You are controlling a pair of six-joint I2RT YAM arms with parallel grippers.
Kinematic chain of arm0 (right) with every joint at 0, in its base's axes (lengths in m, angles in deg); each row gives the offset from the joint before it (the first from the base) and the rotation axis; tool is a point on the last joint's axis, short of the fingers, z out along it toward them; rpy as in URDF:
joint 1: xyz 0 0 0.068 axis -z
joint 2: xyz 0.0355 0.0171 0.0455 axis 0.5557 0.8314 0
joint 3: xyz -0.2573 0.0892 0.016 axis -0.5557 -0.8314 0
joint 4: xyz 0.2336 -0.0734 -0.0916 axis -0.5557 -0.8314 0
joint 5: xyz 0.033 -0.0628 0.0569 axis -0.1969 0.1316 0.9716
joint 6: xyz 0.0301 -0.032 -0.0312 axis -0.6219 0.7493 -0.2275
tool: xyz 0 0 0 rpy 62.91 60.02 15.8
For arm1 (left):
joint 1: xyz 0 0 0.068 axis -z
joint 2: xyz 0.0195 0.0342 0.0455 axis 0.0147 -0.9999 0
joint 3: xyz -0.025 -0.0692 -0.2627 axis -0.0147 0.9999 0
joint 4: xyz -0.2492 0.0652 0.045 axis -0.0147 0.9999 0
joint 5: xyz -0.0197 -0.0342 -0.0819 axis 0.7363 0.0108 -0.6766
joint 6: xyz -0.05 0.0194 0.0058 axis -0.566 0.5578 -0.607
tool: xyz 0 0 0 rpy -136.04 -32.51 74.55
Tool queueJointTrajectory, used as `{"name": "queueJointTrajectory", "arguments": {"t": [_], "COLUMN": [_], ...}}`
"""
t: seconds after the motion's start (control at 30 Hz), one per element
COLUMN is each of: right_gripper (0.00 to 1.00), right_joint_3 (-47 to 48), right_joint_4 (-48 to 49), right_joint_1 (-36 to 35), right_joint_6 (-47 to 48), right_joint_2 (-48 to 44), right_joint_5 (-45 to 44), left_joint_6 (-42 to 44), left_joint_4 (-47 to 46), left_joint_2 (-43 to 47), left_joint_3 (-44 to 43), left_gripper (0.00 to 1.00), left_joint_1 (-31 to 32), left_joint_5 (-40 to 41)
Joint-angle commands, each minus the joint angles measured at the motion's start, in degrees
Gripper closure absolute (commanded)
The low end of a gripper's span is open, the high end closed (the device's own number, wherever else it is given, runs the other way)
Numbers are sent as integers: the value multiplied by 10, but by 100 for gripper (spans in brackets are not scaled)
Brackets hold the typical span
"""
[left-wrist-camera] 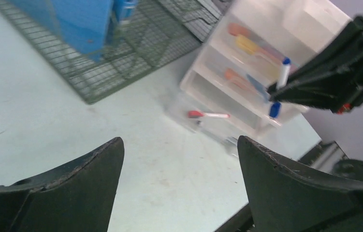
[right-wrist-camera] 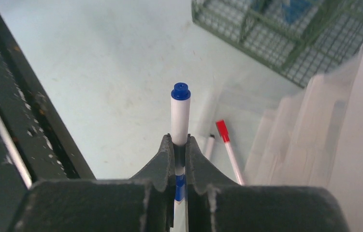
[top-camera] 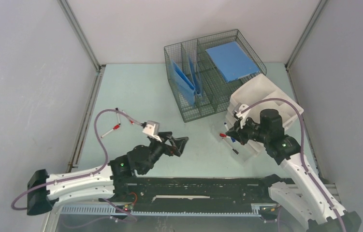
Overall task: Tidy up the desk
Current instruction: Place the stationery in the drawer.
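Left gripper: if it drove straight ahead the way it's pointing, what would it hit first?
Probably the clear tiered pen organizer, at its low front step where a red-capped marker lies. Only bare desk shows before it; depth is unclear.

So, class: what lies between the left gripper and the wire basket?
Nothing: only bare desk separates the left gripper from the wire basket, clearest in the top view.

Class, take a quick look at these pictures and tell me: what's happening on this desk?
Two robot arms are tidying the desk. The right gripper is shut on a blue-capped white marker, holding it by the clear tiered organizer. The left gripper is open and empty above the desk. A red-capped pen lies loose on the desk to the left, and blue folders sit in the wire basket at the back.
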Motion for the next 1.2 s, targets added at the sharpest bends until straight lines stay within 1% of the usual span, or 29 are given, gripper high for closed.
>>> {"name": "queueJointTrajectory", "arguments": {"t": [0.0, 0.13, 0.23, 0.33, 0.47, 0.5, 0.57, 0.63, 0.77, 0.83, 0.87, 0.97, 1.1, 1.17], "right_gripper": [93, 92, 87, 86, 82, 79, 66, 57, 48, 43, 42, 39, 37, 37], "right_joint_3": [-12, -21, -25, -26, -31, -31, -30, -30, -30, -27, -23, -13, -12, -11], "right_joint_4": [-15, -4, -1, 7, 28, 29, 28, 28, 21, 2, -14, -56, -65, -68], "right_joint_1": [-13, -25, -33, -42, -50, -50, -51, -52, -52, -52, -52, -52, -51, -50], "right_joint_6": [59, 66, 66, 60, 50, 48, 47, 44, 46, 65, 76, 114, 122, 124], "right_joint_2": [16, 34, 50, 69, 91, 96, 99, 98, 85, 71, 64, 42, 23, 21], "right_joint_5": [-81, -125, -152, -192, -251, -256, -258, -254, -230, -190, -151, -83, -82, -84], "left_joint_6": [-45, -71, -81, -88, -91, -91, -93, -97, -113, -124, -130, -155, -179, -181], "left_joint_4": [34, 69, 93, 105, 106, 107, 110, 115, 114, 114, 115, 126, 168, 198], "left_joint_2": [83, 146, 173, 180, 169, 167, 160, 154, 141, 131, 126, 105, 51, 8], "left_joint_3": [46, 72, 81, 82, 81, 79, 76, 72, 67, 67, 67, 65, 40, 13], "left_gripper": [7, 7, 7, 7, 7, 7, 7, 7, 7, 7, 7, 11, 16, 17], "left_joint_1": [-55, -112, -154, -183, -199, -202, -212, -226, -290, -325, -343, -402, -505, -546], "left_joint_5": [16, 3, -18, -37, -48, -50, -58, -72, -134, -161, -175, -208, -238, -236]}}
